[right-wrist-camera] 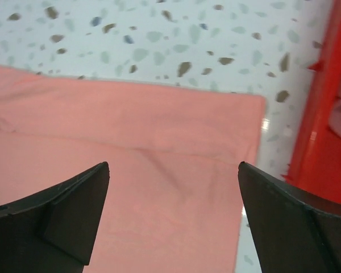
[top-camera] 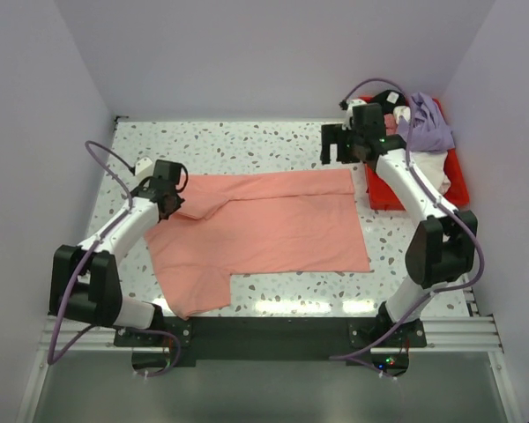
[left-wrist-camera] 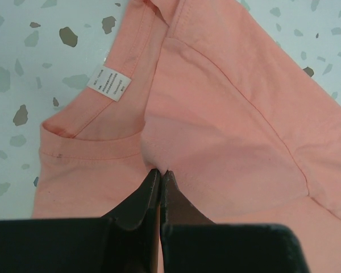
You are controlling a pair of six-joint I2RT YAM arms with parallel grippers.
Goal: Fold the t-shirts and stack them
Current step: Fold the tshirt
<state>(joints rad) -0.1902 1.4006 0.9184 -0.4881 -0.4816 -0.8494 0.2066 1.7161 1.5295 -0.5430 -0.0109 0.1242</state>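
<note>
From above, the salmon t-shirt (top-camera: pixel 264 231) is spread on the table (top-camera: pixel 247 141), with bare table left along the top edge and the red bin (top-camera: pixel 460 181) at upper right partly hidden by the right arm (top-camera: pixel 406 181). At the left wrist, the left fingers (left-wrist-camera: pixel 150 193) are clamped on cloth beside the collar (left-wrist-camera: pixel 91 145). At the right wrist, the right fingers (right-wrist-camera: pixel 74 210) are held wide apart above the shirt's corner, the bin cut off at right.

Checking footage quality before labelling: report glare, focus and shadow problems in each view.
Top view: even, soft light; glare streaks on the table near its front edge, below the salmon t-shirt. Left wrist view: label and stitching sharp; left claw, shut on the shirt, reads as a dark mass. Right wrist view: open right claw soft-edged, glare spot beside the red bin.
</note>
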